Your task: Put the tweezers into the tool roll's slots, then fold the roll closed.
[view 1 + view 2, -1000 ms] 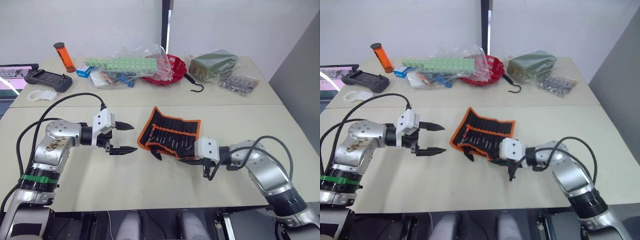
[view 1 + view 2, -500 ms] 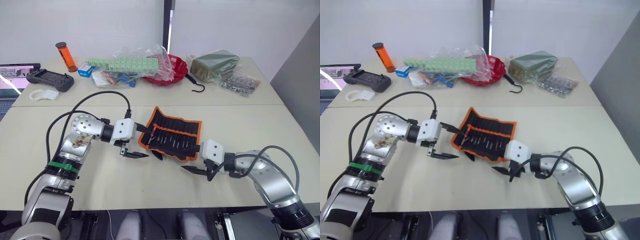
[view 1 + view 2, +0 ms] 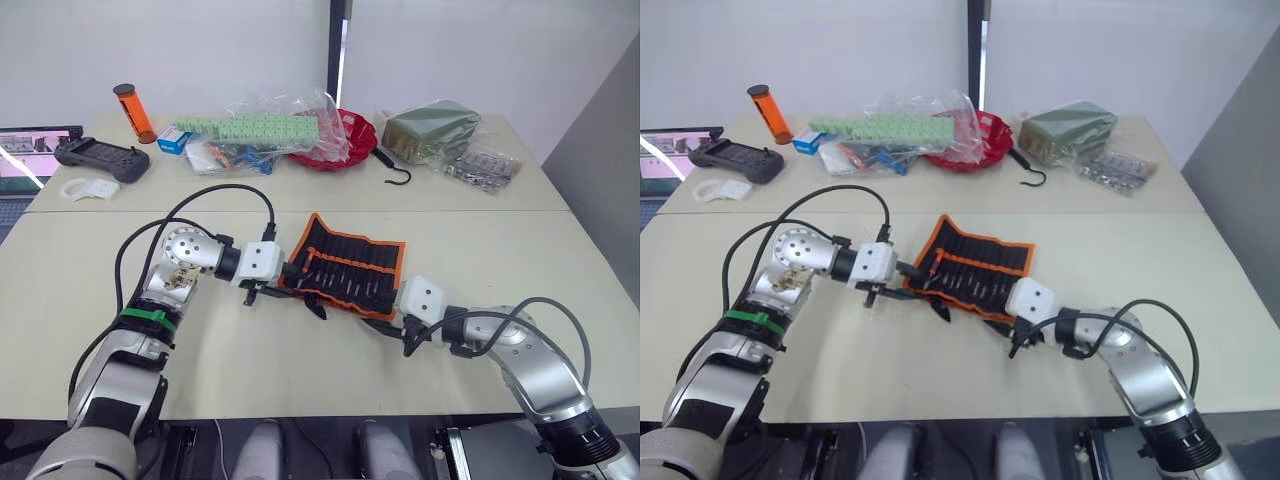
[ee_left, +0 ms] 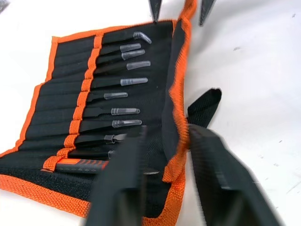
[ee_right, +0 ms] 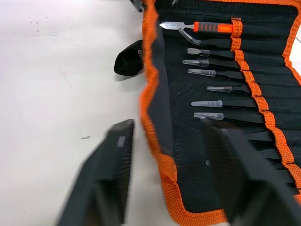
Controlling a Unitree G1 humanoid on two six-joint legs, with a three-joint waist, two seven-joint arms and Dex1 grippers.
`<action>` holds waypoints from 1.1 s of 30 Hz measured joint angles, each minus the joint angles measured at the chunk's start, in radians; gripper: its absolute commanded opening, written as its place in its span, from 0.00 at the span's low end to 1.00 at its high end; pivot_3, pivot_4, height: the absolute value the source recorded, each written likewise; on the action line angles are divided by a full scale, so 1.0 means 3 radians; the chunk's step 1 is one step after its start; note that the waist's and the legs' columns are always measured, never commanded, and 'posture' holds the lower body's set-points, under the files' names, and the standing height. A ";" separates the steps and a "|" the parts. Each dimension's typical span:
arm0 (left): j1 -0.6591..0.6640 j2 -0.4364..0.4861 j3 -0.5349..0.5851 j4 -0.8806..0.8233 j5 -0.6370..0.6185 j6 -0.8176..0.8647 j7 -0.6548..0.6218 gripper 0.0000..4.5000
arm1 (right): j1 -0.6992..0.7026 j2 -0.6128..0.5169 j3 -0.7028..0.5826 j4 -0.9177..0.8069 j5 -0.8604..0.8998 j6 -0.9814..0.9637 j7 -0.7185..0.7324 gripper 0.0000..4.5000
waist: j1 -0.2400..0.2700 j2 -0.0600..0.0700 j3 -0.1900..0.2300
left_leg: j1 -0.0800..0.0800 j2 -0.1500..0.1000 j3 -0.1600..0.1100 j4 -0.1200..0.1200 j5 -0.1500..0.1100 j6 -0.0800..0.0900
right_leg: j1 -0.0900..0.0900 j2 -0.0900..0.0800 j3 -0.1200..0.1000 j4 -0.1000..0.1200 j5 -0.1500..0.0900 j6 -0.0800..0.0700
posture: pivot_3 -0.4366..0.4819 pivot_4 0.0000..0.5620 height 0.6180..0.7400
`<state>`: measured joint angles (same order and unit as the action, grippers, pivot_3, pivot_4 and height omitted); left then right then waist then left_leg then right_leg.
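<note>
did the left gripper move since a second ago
Yes. The left gripper has moved toward the tool roll and now straddles its near-left orange edge, with fingers open.

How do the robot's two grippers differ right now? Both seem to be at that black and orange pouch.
The left gripper sits at the tool roll's end nearer the robot's left; the right gripper is at the opposite end, by the near corner. The left arm bends sharply at its elbow, while the right arm stretches low across the table. In common: each has its black fingers spread open astride the roll's near, orange-trimmed edge, and the roll lies open.
</note>
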<state>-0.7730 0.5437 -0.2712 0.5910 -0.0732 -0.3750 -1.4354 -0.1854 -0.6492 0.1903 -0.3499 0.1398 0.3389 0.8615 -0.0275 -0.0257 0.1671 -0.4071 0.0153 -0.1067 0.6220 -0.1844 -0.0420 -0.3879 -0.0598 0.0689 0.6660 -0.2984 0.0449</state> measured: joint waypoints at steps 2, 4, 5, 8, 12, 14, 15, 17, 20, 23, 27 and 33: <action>-0.0022 -0.0035 -0.0010 0.0076 0.0044 -0.0074 0.0017 0.00 | -0.0006 0.0003 0.0002 0.0000 -0.0010 0.0000 -0.0009 0.09 | 0.0000 0.0000 0.0000 | -0.0002 0.0000 0.0000 0.0004 -0.0001 0.0001 | 0.0000 0.0000 0.0000 0.0000 0.0000 0.0000 | 0.48 0.27 1.00; -0.0022 -0.0048 -0.0021 0.0128 0.0093 -0.0135 0.0041 0.00 | -0.0006 0.0018 0.0003 0.0004 -0.0032 -0.0004 -0.0038 0.01 | 0.0000 0.0000 0.0000 | -0.0002 0.0000 0.0000 0.0006 -0.0001 0.0002 | 0.0000 0.0000 0.0000 0.0002 0.0000 0.0000 | 0.48 0.27 1.00; -0.0020 -0.0049 -0.0028 0.0138 0.0118 -0.0153 0.0044 0.00 | -0.0006 0.0032 0.0005 0.0012 -0.0040 -0.0009 -0.0050 0.01 | 0.0000 0.0000 0.0000 | -0.0002 0.0000 0.0000 0.0006 -0.0001 0.0002 | 0.0000 0.0000 0.0000 0.0002 0.0000 0.0000 | 0.48 0.27 1.00; 0.0021 -0.0032 -0.0029 0.0119 0.0119 -0.0174 0.0029 0.00 | -0.0025 0.0067 0.0027 0.0051 -0.0068 -0.0022 -0.0061 0.01 | -0.0004 0.0000 0.0000 | -0.0002 0.0000 0.0000 0.0007 -0.0001 0.0002 | 0.0000 0.0000 0.0000 0.0003 0.0000 0.0000 | 0.48 0.27 1.00; 0.0198 0.0090 -0.0024 -0.0057 0.0072 -0.0016 -0.0077 0.00 | -0.0111 0.0137 0.0118 0.0190 -0.0141 -0.0131 -0.0062 0.01 | -0.0043 0.0000 0.0000 | 0.0000 0.0001 -0.0001 0.0006 -0.0002 0.0003 | 0.0000 0.0001 0.0000 0.0007 0.0000 0.0001 | 0.48 0.27 1.00; 0.0278 0.0182 -0.0022 -0.0186 0.0005 0.0111 -0.0136 0.00 | -0.0170 0.0194 0.0164 0.0300 -0.0185 -0.0213 -0.0060 0.01 | -0.0055 0.0000 0.0000 | 0.0000 0.0002 -0.0001 0.0006 -0.0002 0.0003 | 0.0000 0.0002 0.0000 0.0008 0.0000 0.0000 | 0.48 0.27 1.00; 0.0300 0.0226 -0.0015 -0.0243 -0.0018 0.0167 -0.0154 0.00 | -0.0203 0.0212 0.0195 0.0353 -0.0202 -0.0255 -0.0055 0.01 | -0.0058 0.0000 0.0000 | 0.0001 0.0002 -0.0001 0.0006 -0.0002 0.0003 | 0.0000 0.0001 0.0000 0.0009 0.0000 0.0000 | 0.48 0.27 1.00; 0.0380 0.0343 0.0028 -0.0418 -0.0070 0.0318 -0.0188 0.00 | -0.0291 0.0259 0.0264 0.0468 -0.0238 -0.0355 -0.0032 0.01 | -0.0064 0.0001 0.0000 | 0.0002 0.0002 -0.0001 0.0006 -0.0002 0.0003 | 0.0000 0.0002 0.0000 0.0011 0.0000 0.0001 | 0.48 0.27 1.00; 0.0510 0.0471 0.0077 -0.0673 -0.0184 0.0565 -0.0227 0.00 | -0.0382 0.0280 0.0319 0.0568 -0.0262 -0.0466 0.0024 0.01 | -0.0061 0.0002 0.0001 | 0.0002 0.0001 -0.0001 0.0007 -0.0002 0.0003 | -0.0001 0.0001 0.0000 0.0014 0.0000 0.0001 | 0.48 0.27 1.00; 0.0720 0.0600 0.0130 -0.1026 -0.0322 0.0865 -0.0240 0.00 | -0.0448 0.0305 0.0365 0.0655 -0.0264 -0.0559 0.0064 0.01 | -0.0058 0.0002 0.0001 | 0.0002 0.0002 -0.0001 0.0008 -0.0002 0.0003 | -0.0001 0.0001 0.0000 0.0015 0.0000 0.0001 | 0.48 0.27 1.00; 0.0958 0.0709 0.0190 -0.1454 -0.0510 0.1255 -0.0221 0.00 | -0.0521 0.0319 0.0384 0.0742 -0.0263 -0.0650 0.0126 0.01 | -0.0050 0.0003 0.0002 | 0.0002 0.0002 -0.0001 0.0008 -0.0002 0.0003 | -0.0001 0.0001 0.0001 0.0015 0.0000 0.0001 | 0.48 0.27 1.00; 0.1106 0.0735 0.0201 -0.1908 -0.0678 0.1726 -0.0132 0.00 | -0.0458 0.0142 0.0341 0.0611 -0.0174 -0.0617 0.0314 0.01 | -0.0039 0.0003 0.0002 | 0.0001 0.0002 -0.0001 0.0010 -0.0002 0.0003 | 0.0000 0.0001 0.0001 0.0015 -0.0001 0.0001 | 0.48 0.27 1.00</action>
<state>-0.4411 0.7642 -0.2110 0.0186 -0.2765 0.1428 -1.4750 -0.3228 -0.6067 0.2926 -0.1667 0.0874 0.1537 0.9556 -0.0391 -0.0247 0.1676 -0.4068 0.0157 -0.1070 0.6250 -0.1849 -0.0411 -0.3880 -0.0596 0.0691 0.6706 -0.2985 0.0454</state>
